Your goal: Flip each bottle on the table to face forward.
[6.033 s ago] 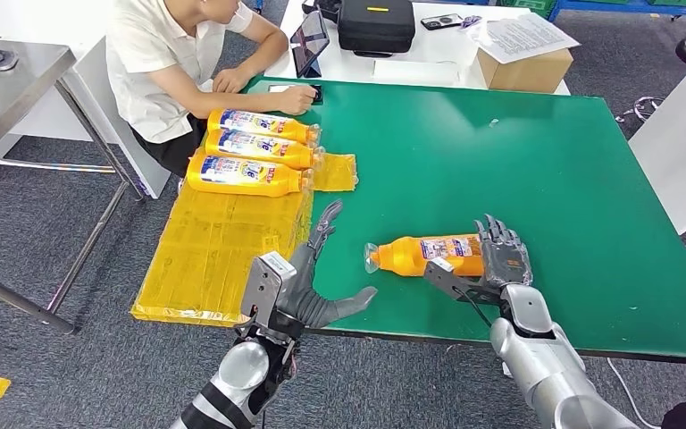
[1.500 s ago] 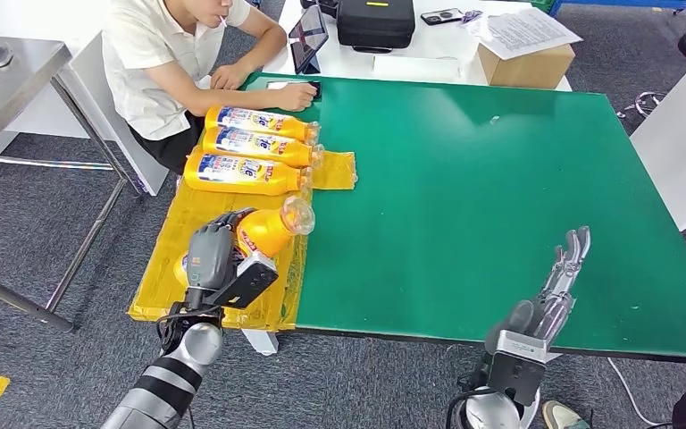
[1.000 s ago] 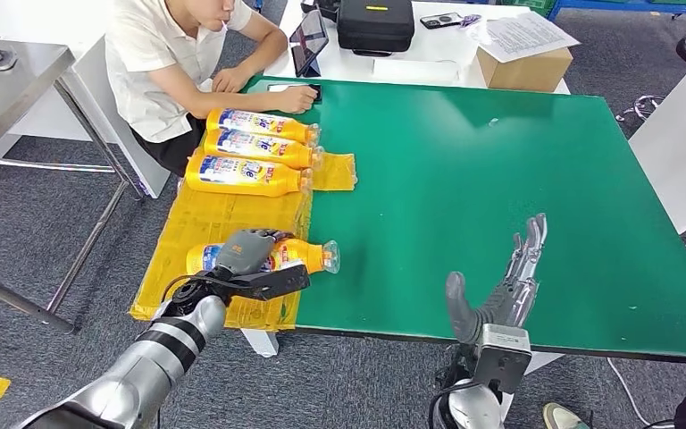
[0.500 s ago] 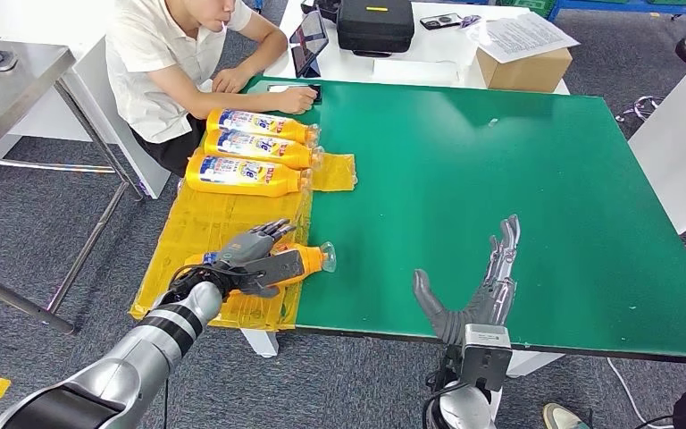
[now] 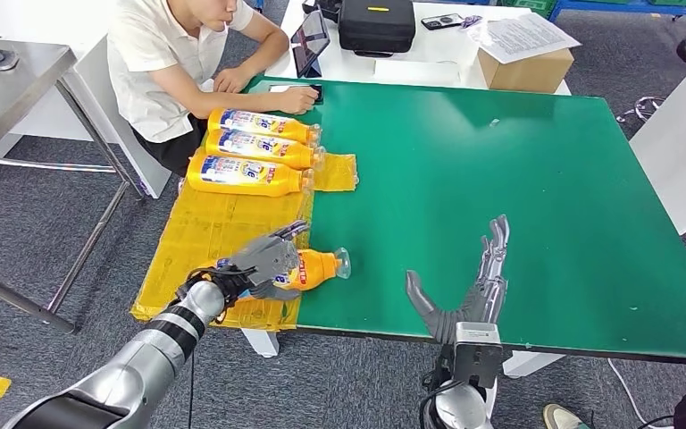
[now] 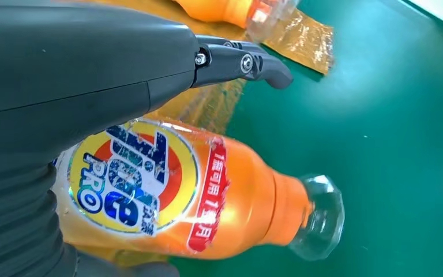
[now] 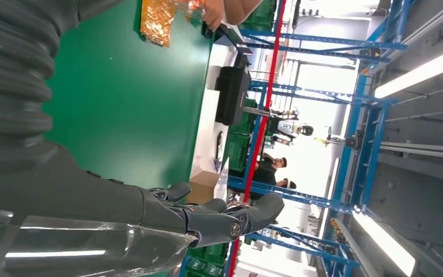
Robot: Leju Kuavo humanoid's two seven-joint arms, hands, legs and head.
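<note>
Left hand: the left hand (image 5: 263,261) lies over the body of the orange bottle (image 5: 308,268), its fingers (image 5: 284,234) spread and lifted along the upper side. Whether they are gripping it or only resting on it cannot be told from these views.
Right hand: the right hand (image 5: 473,295) is raised at the near edge of the green surface (image 5: 518,152), its fingers (image 5: 493,250) straight and apart, holding nothing.
Bottle in hand: it lies on its side, partly on the yellow sheet (image 5: 205,237) and partly on the green surface, its clear cap (image 5: 341,262) pointing away past the fingertips. The left wrist view shows its printed label (image 6: 132,184) turned up toward the camera.
Other bottles: three more bottles (image 5: 250,152) lie side by side on the far end of the yellow sheet, well beyond the fingers, labels up.
Handling: probably a stiff plastic body, smooth and rounded, so likely to roll or slip under a loose touch. If filled, it will be fairly heavy.
Where to hold: around the broad middle by the label, fingers one side and thumb the other. The tapered neck and cap offer poorer purchase.
Nearby: a person (image 5: 174,54) sits at the far corner of the surface.
</note>
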